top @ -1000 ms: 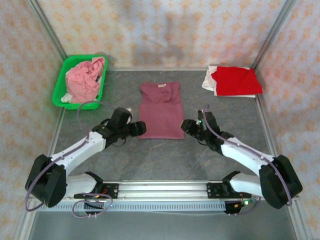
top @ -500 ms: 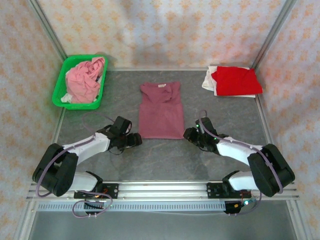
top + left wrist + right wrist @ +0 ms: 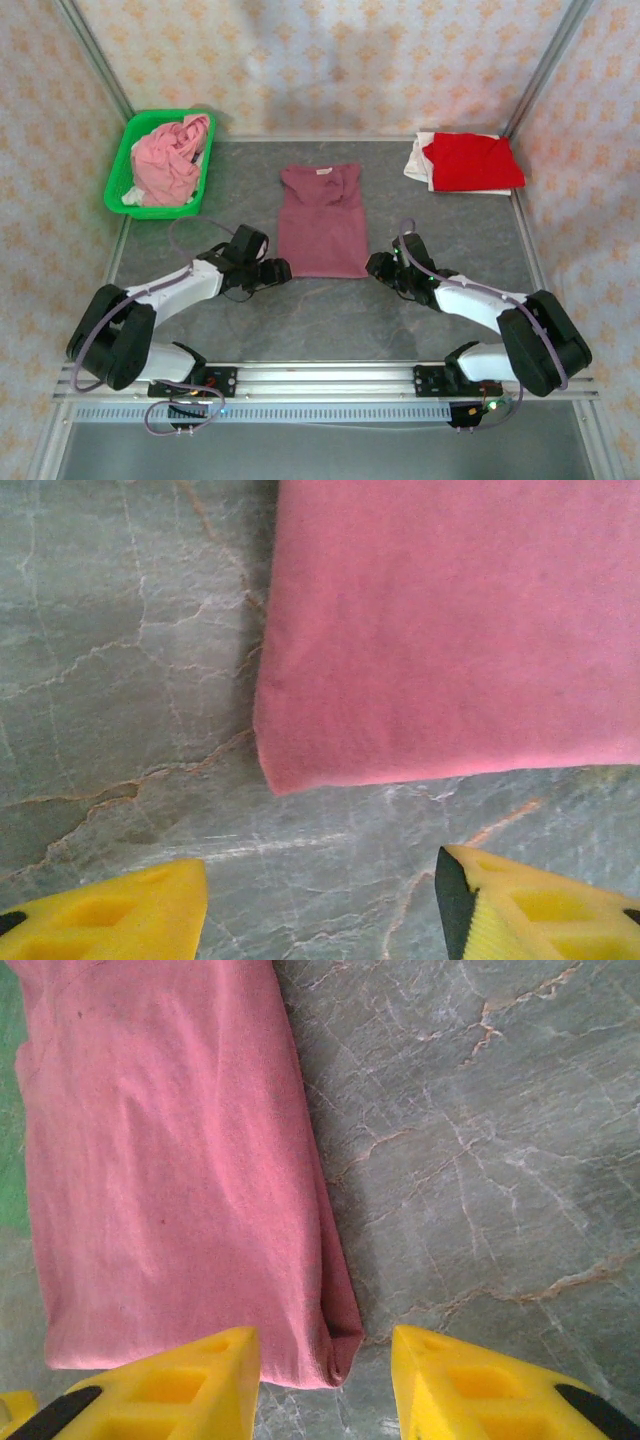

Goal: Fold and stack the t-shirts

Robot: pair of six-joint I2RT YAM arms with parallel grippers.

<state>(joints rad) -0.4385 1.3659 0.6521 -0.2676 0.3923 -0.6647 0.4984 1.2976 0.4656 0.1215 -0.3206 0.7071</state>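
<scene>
**Both pincers low at the maroon shirt's near hem**

The folded maroon cloth t-shirt (image 3: 322,222) lay flat in the middle of the grey marbled counter (image 3: 330,320). Left pincer (image 3: 283,270) sat low just off its near left corner, yellow fingers (image 3: 120,910) wide apart, only bare stone between them. Right pincer (image 3: 372,266) was at the near right corner, fingers parted, the hem's corner poking into the gap but not clamped. Far right, a folded red t-shirt (image 3: 472,160) rested on a white one (image 3: 416,160). Far left, a crumpled pink t-shirt (image 3: 168,160) sat in the green plastic basket (image 3: 117,185).
</scene>
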